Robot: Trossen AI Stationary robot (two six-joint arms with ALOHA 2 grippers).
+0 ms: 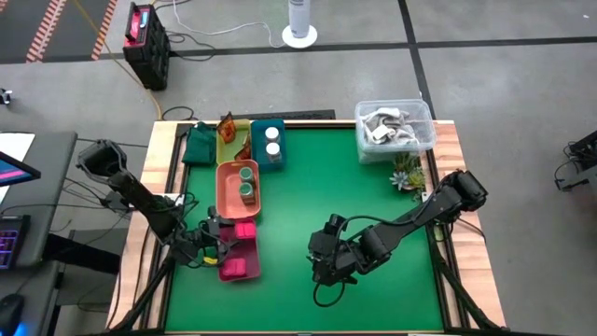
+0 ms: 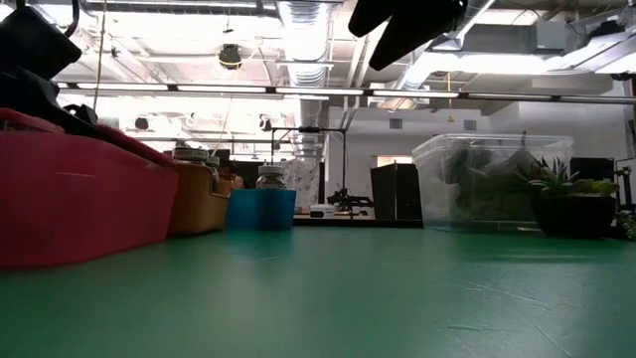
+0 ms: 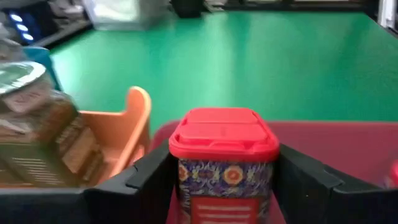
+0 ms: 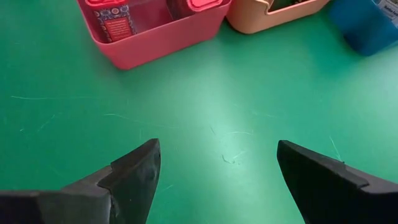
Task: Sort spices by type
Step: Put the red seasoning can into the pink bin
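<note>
My left gripper [image 1: 221, 246] is at the pink tray's [image 1: 244, 268] left side, shut on a pink-lidded spice block [image 3: 224, 158] with a patterned label. One more pink block lies in that tray. Green-lidded jars [image 1: 247, 181] stand in the orange tray [image 1: 226, 198]. White jars [image 1: 273, 140] stand in the blue tray [image 1: 262, 160]. Orange-brown sachets [image 1: 229, 126] lie in the yellow tray [image 1: 229, 147]. My right gripper [image 4: 217, 168] hangs open over bare green table, right of the pink tray. My left gripper pinches the pink block by its two side walls [image 3: 184, 177], just under the lid, one finger [image 3: 149, 180] on each side. The fingers come level at it. The block stands upright over the pink tray [image 3: 348, 143]; its bottom is out of the frame.
A green tray [image 1: 198, 146] lies left of the yellow one. A clear tub of grey-white clutter [image 1: 395, 126] and a small plant [image 1: 408, 173] occupy the far right corner. The green mat's middle and near part [image 1: 373, 299] are open room.
</note>
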